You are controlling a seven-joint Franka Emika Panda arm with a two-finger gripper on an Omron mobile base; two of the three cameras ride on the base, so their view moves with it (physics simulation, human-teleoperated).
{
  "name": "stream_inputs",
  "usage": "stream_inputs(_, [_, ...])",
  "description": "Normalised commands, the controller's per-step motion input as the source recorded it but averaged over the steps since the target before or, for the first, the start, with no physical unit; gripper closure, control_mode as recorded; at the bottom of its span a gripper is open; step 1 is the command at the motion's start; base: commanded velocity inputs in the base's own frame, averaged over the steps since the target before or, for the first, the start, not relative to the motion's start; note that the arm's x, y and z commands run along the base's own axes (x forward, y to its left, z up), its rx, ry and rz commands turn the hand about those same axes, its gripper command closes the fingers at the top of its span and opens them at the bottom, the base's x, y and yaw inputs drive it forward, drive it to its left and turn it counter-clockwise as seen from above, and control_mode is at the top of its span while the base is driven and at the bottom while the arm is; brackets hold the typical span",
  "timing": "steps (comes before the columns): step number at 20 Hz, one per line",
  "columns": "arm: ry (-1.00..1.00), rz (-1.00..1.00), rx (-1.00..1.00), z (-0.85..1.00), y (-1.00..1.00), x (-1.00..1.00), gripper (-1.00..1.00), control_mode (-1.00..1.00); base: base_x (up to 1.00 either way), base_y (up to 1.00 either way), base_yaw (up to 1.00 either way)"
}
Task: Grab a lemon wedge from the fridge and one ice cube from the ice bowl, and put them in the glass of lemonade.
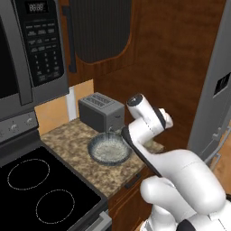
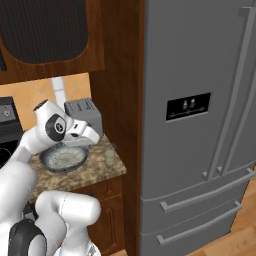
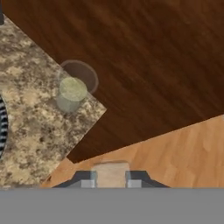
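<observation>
The glass of lemonade (image 3: 72, 89) (image 2: 109, 156) stands near the granite counter's corner, beside the wood panel. The ice bowl (image 1: 97, 158) (image 2: 47, 162) (image 3: 1, 127), with speckled white contents, sits left of it. My gripper (image 2: 96, 140) (image 3: 110, 180) hangs above the counter between bowl and glass, angled down. It is shut on a small pale, see-through block (image 3: 110, 171) that looks like an ice cube. The fridge (image 2: 200, 100) (image 1: 212, 103) stands at the right with its doors closed. No lemon wedge is in sight.
A grey toaster (image 1: 101, 113) (image 2: 84, 112) stands behind the bowl. A microwave (image 1: 27, 49) hangs over the black stovetop (image 1: 40, 189) at the left. A tall wood panel (image 2: 120, 100) separates counter and fridge. Wooden floor (image 3: 175, 153) lies below the counter corner.
</observation>
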Motion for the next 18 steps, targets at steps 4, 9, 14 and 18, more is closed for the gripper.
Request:
stream_inputs(4, [0.14, 0.12, -0.16, 0.0, 0.0, -0.08, 1.0, -1.0, 0.0, 0.0, 0.0])
stream_inputs(9, [0.21, 0.09, -0.13, 0.0, -0.03, 0.03, 1.0, -1.0, 0.0, 0.0, 0.0])
stream_inputs(14, [0.21, 0.04, -0.09, 0.0, -0.07, 0.31, 1.0, -1.0, 0.0, 0.0, 0.0])
stream_inputs(18, [0.14, 0.02, -0.02, 0.0, -0.11, 0.52, 1.0, -1.0, 0.0, 0.0, 0.0])
